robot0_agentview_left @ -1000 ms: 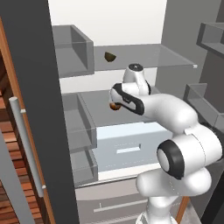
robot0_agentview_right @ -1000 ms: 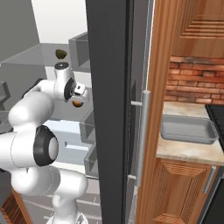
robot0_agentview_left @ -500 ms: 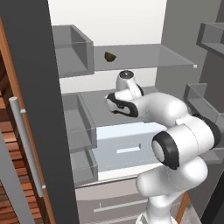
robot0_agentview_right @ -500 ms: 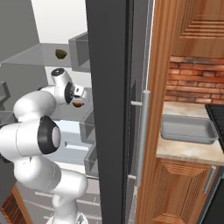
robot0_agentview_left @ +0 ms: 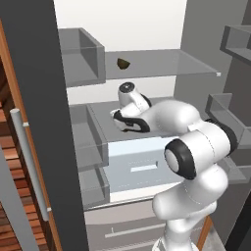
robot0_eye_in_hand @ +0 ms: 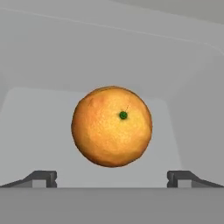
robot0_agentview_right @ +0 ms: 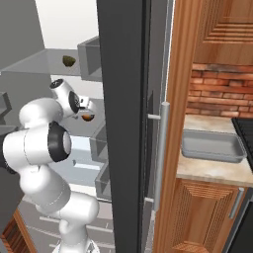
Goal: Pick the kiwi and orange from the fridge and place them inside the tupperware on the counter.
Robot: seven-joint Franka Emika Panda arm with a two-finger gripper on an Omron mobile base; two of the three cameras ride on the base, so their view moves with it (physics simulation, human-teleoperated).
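- Orange [robot0_eye_in_hand: 112, 126] skin is round and smooth; if I close off-centre, I judge it could roll deeper along the fridge [robot0_agentview_left: 147, 63] shelf.
- My fingers [robot0_eye_in_hand: 41, 178] are spread wide, holding nothing.
- It sits centred just ahead of my gripper [robot0_eye_in_hand: 112, 180], between the tips, not touching.

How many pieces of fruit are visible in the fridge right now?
2. A dark olive-green kiwi sits on the upper glass shelf; a round orange-brown orange sits one shelf lower, before the open pincer. Others may be hidden.
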